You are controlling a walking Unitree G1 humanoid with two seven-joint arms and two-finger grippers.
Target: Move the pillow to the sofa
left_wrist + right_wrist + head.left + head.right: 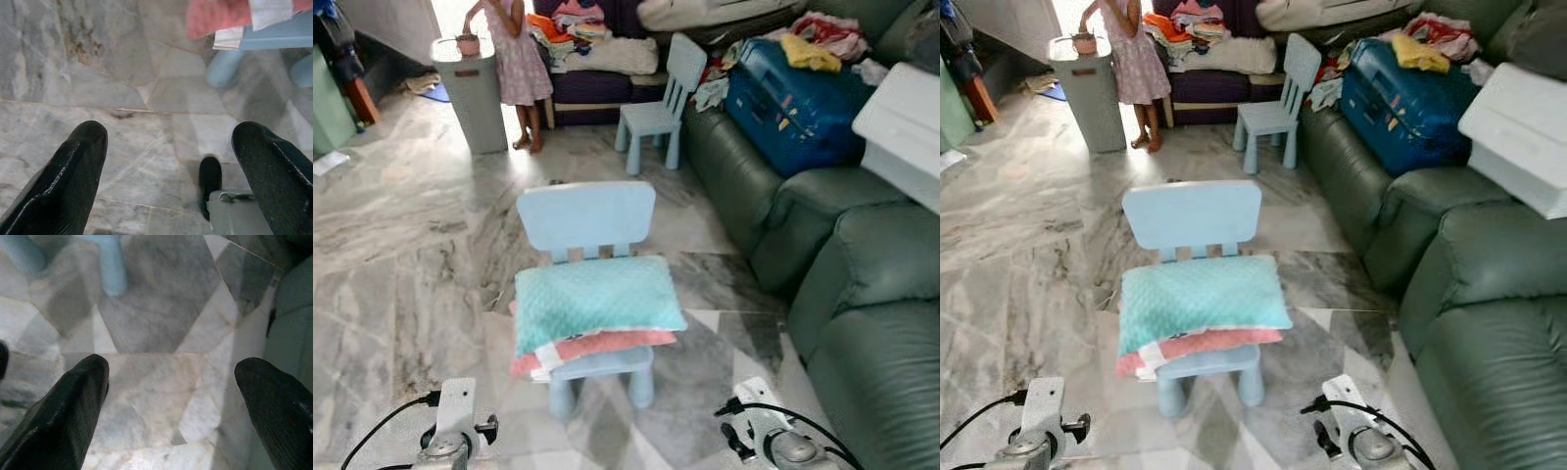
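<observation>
A teal pillow [595,302] lies on top of a pink and white one [597,350], both on the seat of a small pale-blue chair [587,216] straight in front of me. The green leather sofa [862,294] runs along my right. My left gripper [168,166] hangs low over the marble floor, open and holding nothing, with a chair leg [222,68] and the pink pillow's edge [215,17] ahead of it. My right gripper [171,401] is also open above the floor, with the sofa's base [293,318] beside it.
A blue suitcase [793,98] and piled clothes [822,39] lie on the far sofa seats, and a white box [901,127] rests on the armrest. A second blue chair [656,103], a grey bin [475,93] and a person in a pink dress [514,64] stand further back.
</observation>
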